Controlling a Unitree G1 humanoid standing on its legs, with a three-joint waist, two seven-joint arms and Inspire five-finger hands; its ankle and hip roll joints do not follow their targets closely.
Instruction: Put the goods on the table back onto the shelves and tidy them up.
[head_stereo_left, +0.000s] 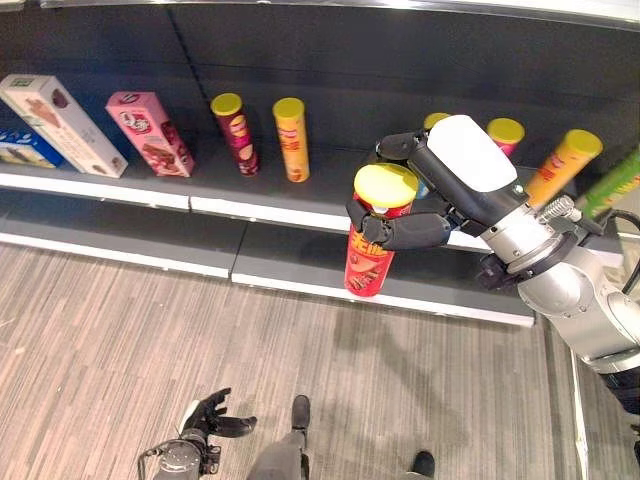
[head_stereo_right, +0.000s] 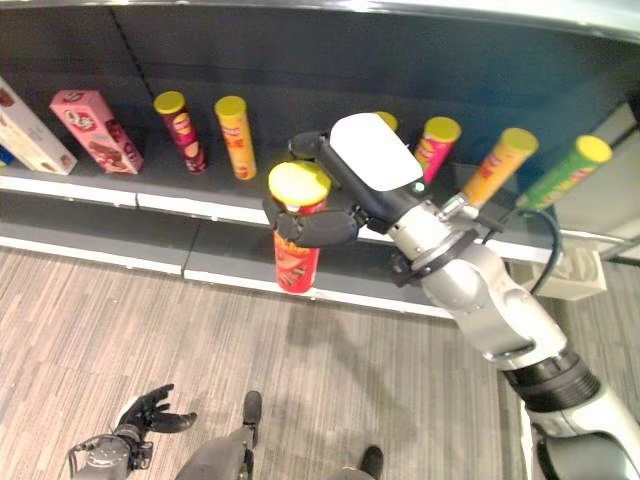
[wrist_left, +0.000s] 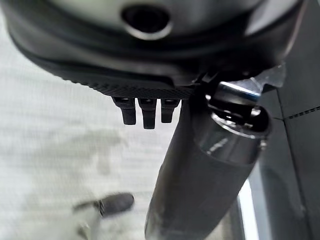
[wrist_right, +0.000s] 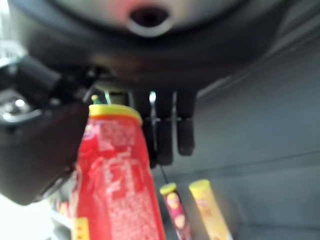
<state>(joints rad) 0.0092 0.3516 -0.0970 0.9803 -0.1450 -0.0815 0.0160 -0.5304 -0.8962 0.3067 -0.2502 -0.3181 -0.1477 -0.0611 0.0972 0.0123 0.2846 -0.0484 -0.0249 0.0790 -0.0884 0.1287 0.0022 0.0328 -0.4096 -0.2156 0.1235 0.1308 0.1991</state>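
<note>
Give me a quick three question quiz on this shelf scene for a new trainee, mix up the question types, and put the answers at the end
1. True or false: the right hand is curled round the red can with a yellow lid.
2. Multiple choice: the pink box stands on the shelf A) to the left of the dark red can, B) to the right of the green can, C) on the floor.
3. Fill in: the left hand hangs low over the wooden ____.

Key: 1 true; 2 A; 3 floor.
</note>
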